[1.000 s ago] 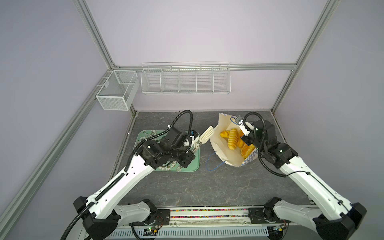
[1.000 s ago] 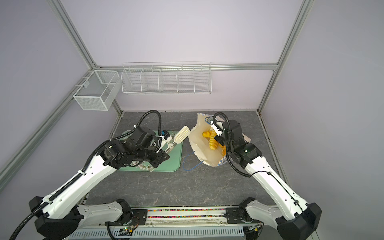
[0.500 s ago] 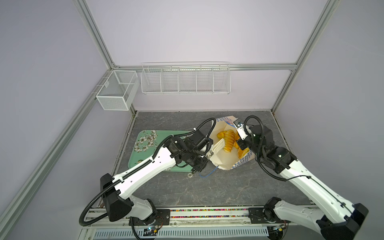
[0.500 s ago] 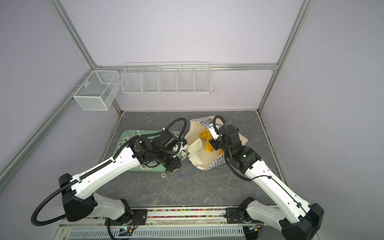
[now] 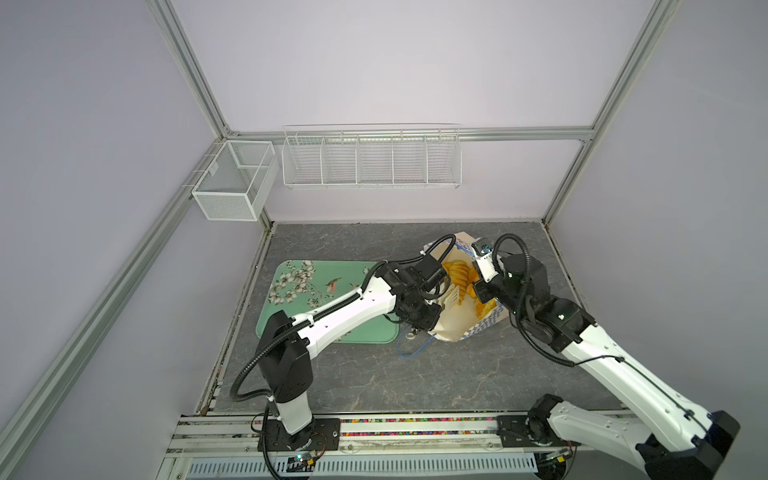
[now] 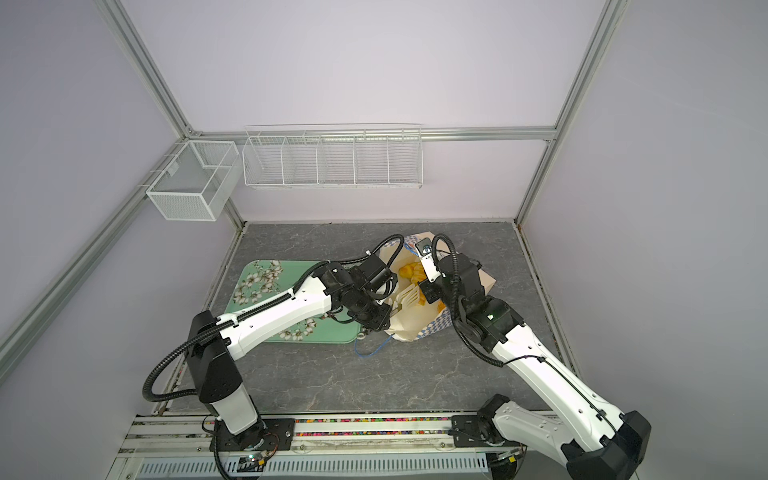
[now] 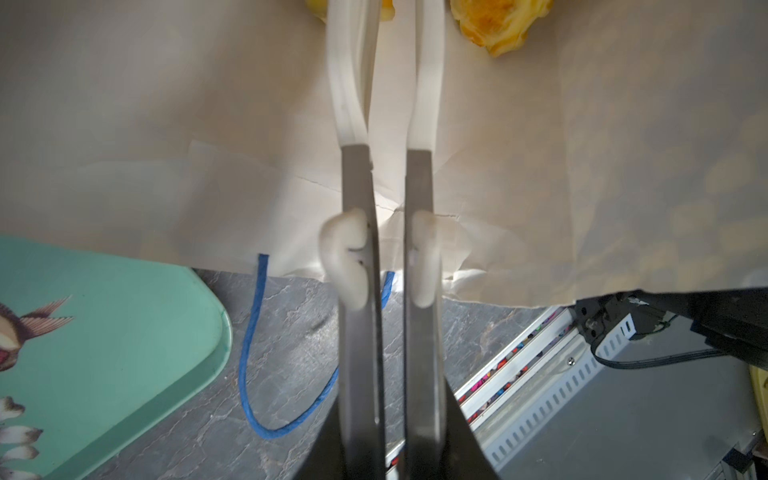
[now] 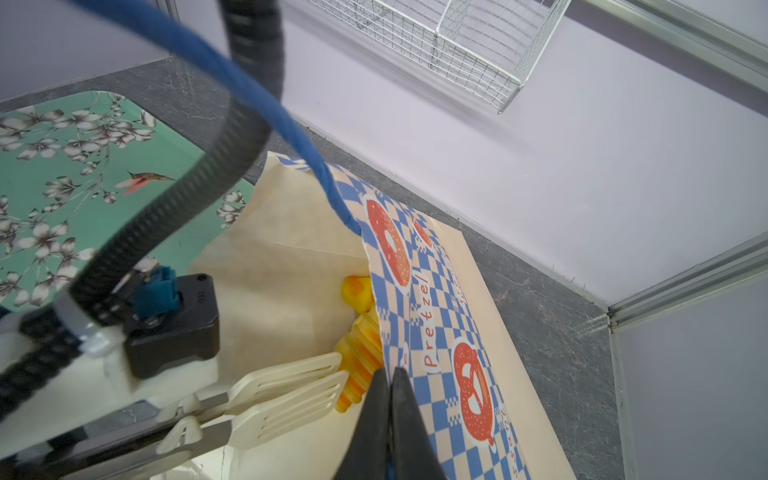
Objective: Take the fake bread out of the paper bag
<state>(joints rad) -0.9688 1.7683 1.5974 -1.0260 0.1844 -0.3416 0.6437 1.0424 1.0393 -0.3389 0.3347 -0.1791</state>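
The paper bag (image 5: 457,328) (image 6: 409,328) lies tipped on the grey table with its mouth toward the left arm. Glossy orange fake bread (image 5: 457,274) (image 6: 409,270) shows inside it. My left gripper (image 5: 453,298) (image 6: 409,297) carries long cream spatula tongs reaching into the mouth. The tongs (image 8: 299,382) stand slightly apart with nothing between them, just short of a ribbed loaf (image 8: 359,353). In the left wrist view the left gripper (image 7: 390,25) points at bread (image 7: 498,20). My right gripper (image 8: 388,374) (image 5: 478,286) is shut on the bag's checkered rim (image 8: 457,291).
A mint floral tray (image 5: 316,282) (image 6: 266,282) lies left of the bag, partly under the left arm. The bag's loose blue cord handle (image 5: 411,349) (image 7: 249,353) trails on the table. A wire rack (image 5: 370,158) hangs on the back frame and a mesh basket (image 5: 232,178) on the left side frame.
The left arm swung right from over the tray into the bag's mouth, and its tongs parted a little. The right gripper kept its hold on the bag's rim.
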